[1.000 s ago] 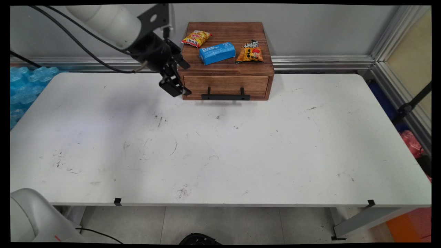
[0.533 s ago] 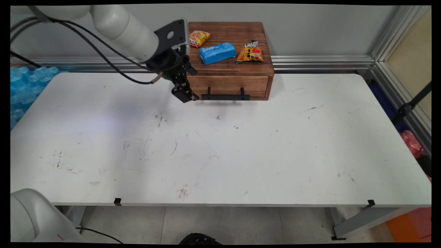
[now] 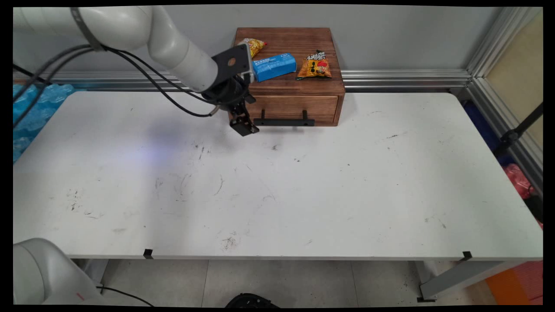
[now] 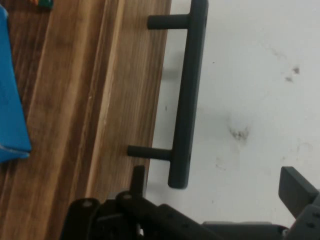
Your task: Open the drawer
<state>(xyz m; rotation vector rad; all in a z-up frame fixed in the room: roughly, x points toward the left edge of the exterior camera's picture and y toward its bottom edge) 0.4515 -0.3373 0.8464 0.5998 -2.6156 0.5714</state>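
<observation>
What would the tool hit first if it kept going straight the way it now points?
Probably the drawer's black handle, near its left end: the open tool straddles that end in the hand view. Depth is unclear; the white table lies beneath.

- No text is reading clearly anywhere in either view.
- The blue box (image 3: 273, 66), lying on the wooden drawer cabinet (image 3: 299, 47) just above and beyond the gripper (image 3: 245, 128), is carrying white lettering along its face, too small to make out.
- The yellow snack packet (image 3: 252, 44), sitting right behind the wrist, is showing red print that cannot be read.
- The orange snack packet (image 3: 314, 66), lying farther off to the gripper's far side, is bearing dark lettering at its top, likewise illegible.
</observation>
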